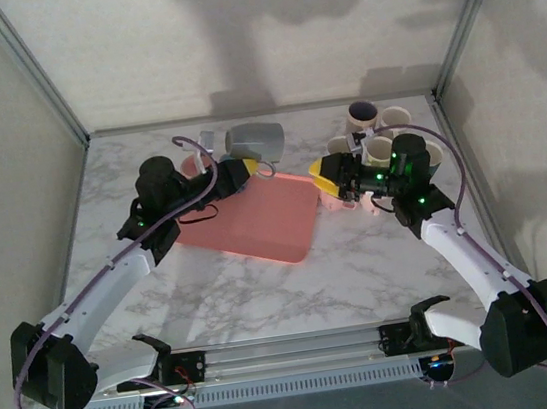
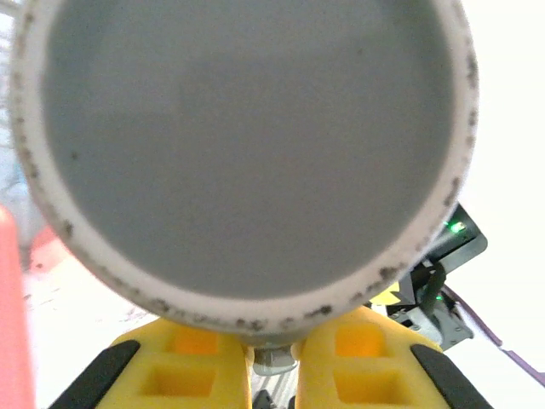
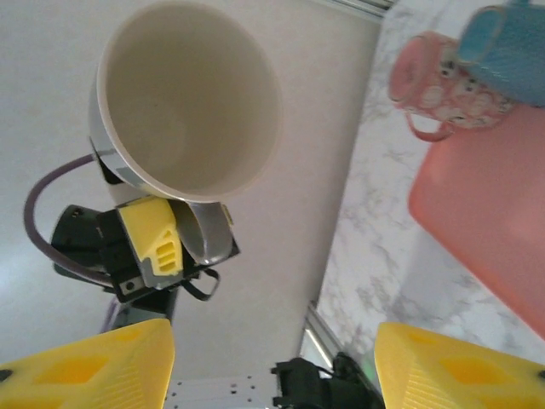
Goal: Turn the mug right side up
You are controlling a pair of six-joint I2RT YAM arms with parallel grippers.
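**Fig.** Top view: L gripper (image 1: 241, 171), upper centre of frame, is clamped on the grey mug (image 1: 255, 142). The mug is on its side over the far edge of the pink tray (image 1: 256, 222), mouth twd. frame right. L wrist view: mug base at top, yellow fingers (image 2: 196, 366) close together below it. R wrist view: cream mug interior at upper left. R gripper (image 3: 272, 375) has jaws wide, nothing betw. them. Pink cup (image 3: 426, 85) and blue cup (image 3: 509, 43) at upper right.

White arms (image 1: 103, 287), black joints (image 1: 517, 329), purple cables (image 3: 27, 209); left hand (image 1: 241, 171) and right hand (image 1: 328, 173) yellow-fingered.
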